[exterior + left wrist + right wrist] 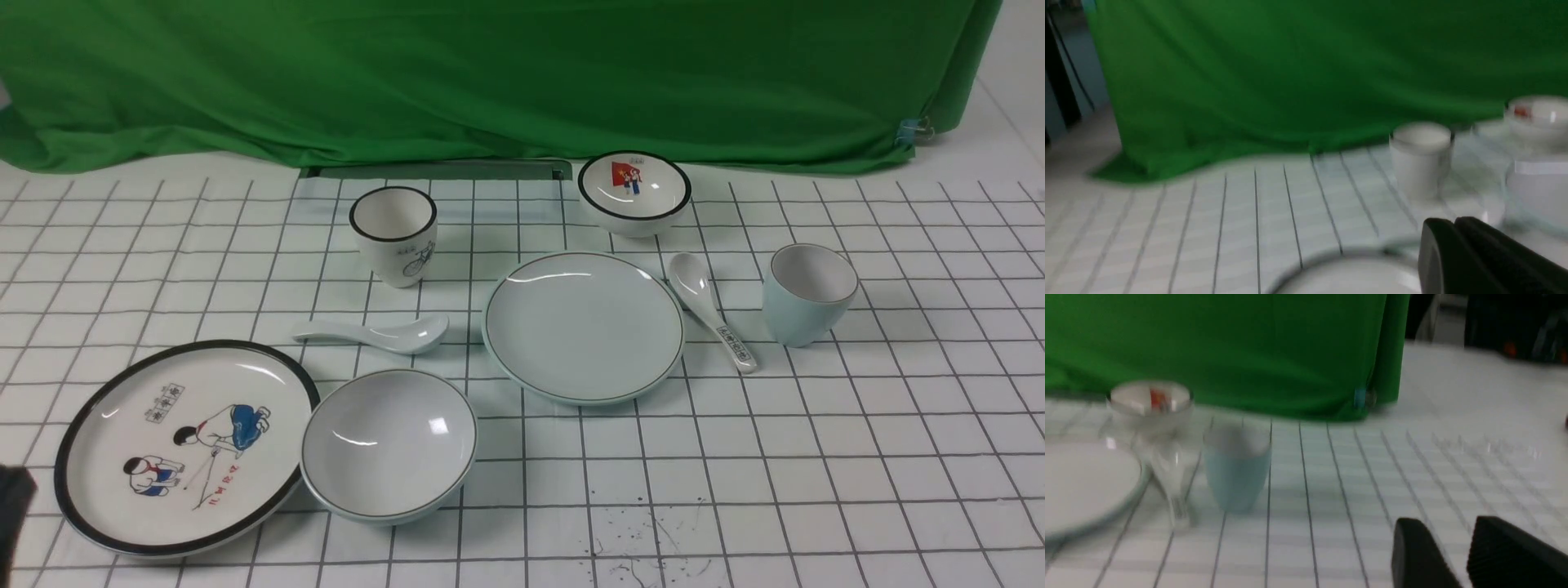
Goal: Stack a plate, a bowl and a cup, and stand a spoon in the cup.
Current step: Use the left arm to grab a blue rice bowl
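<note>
The plain plate point(584, 327) lies mid-table. The plain bowl point(389, 445) stands in front of it to the left, touching the cartoon plate. The all-white spoon point(375, 333) lies behind the plain bowl. The pale blue cup point(808, 294) stands upright to the right of the plate. In the right wrist view, blurred, the cup point(1237, 473) and the plate point(1086, 486) lie ahead, and my right gripper point(1447, 520) hovers open and empty over bare cloth. My left gripper point(1447, 222) is shut with nothing in it, above the cartoon plate's rim. Only a dark bit of it point(12, 506) shows in the front view.
A black-rimmed cartoon plate point(184, 445) lies front left. A bicycle cup point(394, 235) and a red-picture bowl point(634, 192) stand at the back. A printed spoon point(710, 310) lies between the plain plate and the blue cup. Green cloth point(490, 73) hangs behind.
</note>
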You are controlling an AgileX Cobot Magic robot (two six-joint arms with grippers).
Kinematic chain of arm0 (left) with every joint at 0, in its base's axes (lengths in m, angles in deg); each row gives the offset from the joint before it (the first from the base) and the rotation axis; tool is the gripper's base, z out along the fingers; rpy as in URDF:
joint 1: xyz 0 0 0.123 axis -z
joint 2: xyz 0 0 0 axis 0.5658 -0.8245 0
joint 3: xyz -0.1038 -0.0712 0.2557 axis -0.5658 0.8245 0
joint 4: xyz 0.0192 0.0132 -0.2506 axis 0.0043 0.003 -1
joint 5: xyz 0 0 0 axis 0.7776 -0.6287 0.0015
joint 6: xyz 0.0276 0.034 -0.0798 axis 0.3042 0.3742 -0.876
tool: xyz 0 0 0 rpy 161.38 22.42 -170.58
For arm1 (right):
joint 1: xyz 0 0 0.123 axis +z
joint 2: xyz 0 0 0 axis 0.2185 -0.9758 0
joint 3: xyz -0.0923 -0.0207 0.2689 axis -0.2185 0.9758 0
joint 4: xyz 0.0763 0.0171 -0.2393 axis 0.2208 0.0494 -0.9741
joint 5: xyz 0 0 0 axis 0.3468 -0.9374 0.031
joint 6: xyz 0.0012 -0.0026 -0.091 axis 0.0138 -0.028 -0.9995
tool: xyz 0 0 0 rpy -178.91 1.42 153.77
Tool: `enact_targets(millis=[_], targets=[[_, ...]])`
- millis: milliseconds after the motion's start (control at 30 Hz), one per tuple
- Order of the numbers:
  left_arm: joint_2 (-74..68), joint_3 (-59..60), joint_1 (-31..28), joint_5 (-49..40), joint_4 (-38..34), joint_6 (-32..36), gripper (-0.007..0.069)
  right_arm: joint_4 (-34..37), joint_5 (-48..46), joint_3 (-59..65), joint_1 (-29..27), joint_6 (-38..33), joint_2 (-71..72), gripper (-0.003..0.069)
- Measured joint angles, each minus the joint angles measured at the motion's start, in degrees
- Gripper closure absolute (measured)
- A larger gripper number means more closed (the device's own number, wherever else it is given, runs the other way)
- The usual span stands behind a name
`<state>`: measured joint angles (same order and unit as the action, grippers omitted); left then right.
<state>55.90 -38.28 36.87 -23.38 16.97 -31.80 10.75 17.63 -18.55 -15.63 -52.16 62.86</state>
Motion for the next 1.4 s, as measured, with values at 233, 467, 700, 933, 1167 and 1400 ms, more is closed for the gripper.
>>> enact_targets(millis=[233,467,700,933,1167,1400], targets=[[0.0,0.0,0.0,28.4,0.4,-0.8,0.0653,0.2,24.0,0.0,0.0,11.9,0.0,0.0417],[0.3,-2.6,0.0,43.8,-1.4,-15.6,0.0653,0.5,30.8,-1.5,0.0,13.7,-1.4,0.0489],[-8.2,-24.6,0.0,15.3,-1.6,-11.0,0.0653,0.4,18.2,-16.8,0.0,8.4,-10.8,0.0641],[-33.1,-35.9,0.0,-7.5,1.5,-7.5,0.0653,0.4,8.6,-28.0,0.0,-1.9,-33.9,0.0643],[-52.6,-38.3,0.5,-14.0,-4.4,-10.0,0.0653,0.5,-17.1,-33.3,4.9,-1.9,-52.8,0.0641],[-71.6,-49.4,6.2,-40.8,-15.2,1.1,0.0651,0.7,-29.3,-36.2,17.1,-3.8,-68.5,0.0645]])
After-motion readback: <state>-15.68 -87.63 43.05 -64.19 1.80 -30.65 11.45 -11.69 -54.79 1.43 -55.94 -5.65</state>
